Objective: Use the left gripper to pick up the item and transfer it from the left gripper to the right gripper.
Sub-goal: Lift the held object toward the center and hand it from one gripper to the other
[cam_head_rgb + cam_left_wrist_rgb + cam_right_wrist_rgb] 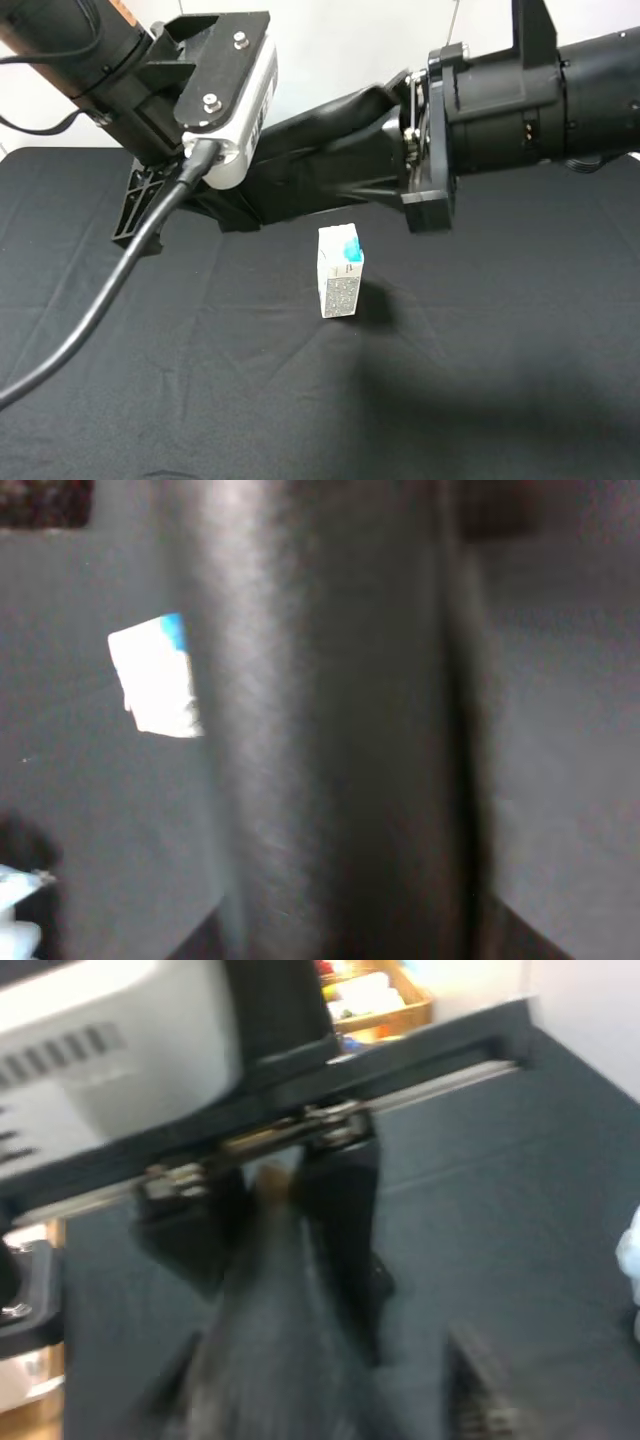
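**Black case held aloft between two robot arms**

A long black case [320, 150] hangs in mid-air across the upper centre of the high view, slanting from the left arm's end up to the right arm's. Most of the grasp is hidden. A white-silver camera box [235, 100] and its thick cable [110, 290] cover the left pincer [275, 1200] from above. Only the blurred right wrist view shows its dark fingers [345, 1220] closed against the far end of the case. The right pincer [392, 135] is masked by its square bracket [432, 150]. In its own smeared view a ridged finger [475, 1400] stands clear of the case, so it appears parted.

In the left wrist view the case is an out-of-focus dark band filling the middle. A pale blue-white object [630, 1255], cut off at the frame edge, cannot be identified.

Below, a small white-and-teal carton [340, 272] stands upright at centre on the black cloth surface [150, 380]. A white wall [340, 40] runs behind, and the right wrist view glimpses a blurred wooden shelf [385, 1000].
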Action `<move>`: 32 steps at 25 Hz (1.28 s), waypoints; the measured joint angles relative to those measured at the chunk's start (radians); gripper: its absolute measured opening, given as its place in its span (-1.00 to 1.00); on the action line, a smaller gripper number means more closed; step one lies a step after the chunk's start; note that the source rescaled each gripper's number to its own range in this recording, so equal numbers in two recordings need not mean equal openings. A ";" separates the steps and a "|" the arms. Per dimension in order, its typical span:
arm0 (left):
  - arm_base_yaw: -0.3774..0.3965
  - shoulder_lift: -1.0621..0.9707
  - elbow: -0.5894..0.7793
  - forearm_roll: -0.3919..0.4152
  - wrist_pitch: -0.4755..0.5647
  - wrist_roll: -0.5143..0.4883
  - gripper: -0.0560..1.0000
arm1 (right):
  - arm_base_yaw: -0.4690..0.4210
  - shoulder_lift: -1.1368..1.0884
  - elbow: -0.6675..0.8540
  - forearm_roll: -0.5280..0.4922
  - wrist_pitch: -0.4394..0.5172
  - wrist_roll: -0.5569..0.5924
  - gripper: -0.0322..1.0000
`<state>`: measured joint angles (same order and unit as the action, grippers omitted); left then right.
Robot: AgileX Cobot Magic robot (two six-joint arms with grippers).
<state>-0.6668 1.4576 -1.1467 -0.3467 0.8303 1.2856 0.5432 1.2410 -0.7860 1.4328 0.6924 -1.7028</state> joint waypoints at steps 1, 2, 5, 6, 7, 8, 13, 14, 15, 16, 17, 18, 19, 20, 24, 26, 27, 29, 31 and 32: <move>0.000 0.000 0.000 0.000 -0.001 0.000 -0.89 | 0.000 0.000 -0.001 -0.005 0.003 -0.001 -0.77; 0.000 0.000 0.000 0.000 -0.001 -0.001 -0.89 | 0.000 0.000 -0.001 -0.005 0.005 -0.002 -0.77; 0.000 0.000 0.000 0.001 -0.005 -0.001 -0.89 | 0.000 0.000 -0.002 -0.005 0.000 -0.002 -0.77; 0.000 0.000 0.000 0.001 -0.005 -0.002 -0.89 | 0.000 0.000 -0.002 -0.005 0.000 -0.002 -0.77; 0.000 0.000 0.000 0.001 -0.005 -0.006 -0.89 | 0.000 0.000 -0.002 -0.005 -0.002 -0.002 -0.77; 0.000 0.000 0.000 0.001 -0.006 -0.015 -0.89 | 0.000 0.000 -0.002 -0.005 -0.002 -0.002 -0.77; -0.001 0.000 0.000 0.005 -0.007 -0.052 -0.84 | 0.000 0.000 -0.002 -0.004 -0.004 -0.003 -0.77; -0.001 0.000 0.000 0.000 -0.012 -0.065 -0.71 | 0.000 0.000 -0.002 -0.002 -0.006 -0.003 -0.77; -0.001 0.000 0.000 -0.009 -0.023 -0.078 -0.53 | 0.000 0.000 -0.002 -0.002 -0.012 -0.003 -0.81; -0.001 0.000 -0.002 -0.017 -0.034 -0.078 -0.35 | 0.000 0.000 -0.002 -0.002 -0.019 -0.002 -0.90; -0.001 0.000 -0.003 -0.021 -0.036 -0.076 -0.10 | 0.000 0.000 -0.002 -0.003 -0.033 -0.002 -0.90; -0.001 0.000 -0.005 -0.027 -0.037 -0.071 0.15 | 0.000 0.000 -0.002 -0.003 -0.046 -0.002 -0.90; -0.001 0.000 -0.006 -0.032 -0.037 -0.070 0.36 | 0.000 0.000 -0.002 -0.003 -0.059 -0.002 -0.90; -0.001 0.000 -0.006 -0.036 -0.040 -0.070 0.48 | 0.000 0.000 -0.002 -0.003 -0.064 -0.002 -0.90; -0.001 0.000 -0.006 -0.051 -0.044 -0.070 0.70 | 0.000 0.000 -0.002 -0.003 -0.075 -0.002 -0.90; -0.001 0.000 -0.006 -0.054 -0.047 -0.070 0.73 | 0.000 0.000 -0.002 -0.003 -0.077 -0.002 -0.91; -0.001 0.000 -0.006 -0.061 -0.048 -0.070 0.73 | 0.000 0.000 -0.002 -0.003 -0.078 -0.002 -0.91; -0.001 0.000 -0.006 -0.078 -0.048 -0.070 0.73 | 0.000 0.000 -0.002 -0.003 -0.081 -0.002 -0.91; -0.001 0.000 -0.006 -0.094 -0.048 -0.070 0.74 | 0.000 0.000 -0.002 -0.003 -0.081 -0.002 -0.91; -0.001 0.000 -0.006 -0.096 -0.048 -0.070 0.74 | 0.000 0.000 -0.002 -0.003 -0.081 -0.002 -0.91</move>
<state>-0.6678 1.4576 -1.1530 -0.4424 0.7827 1.2159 0.5432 1.2410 -0.7880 1.4303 0.6117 -1.7046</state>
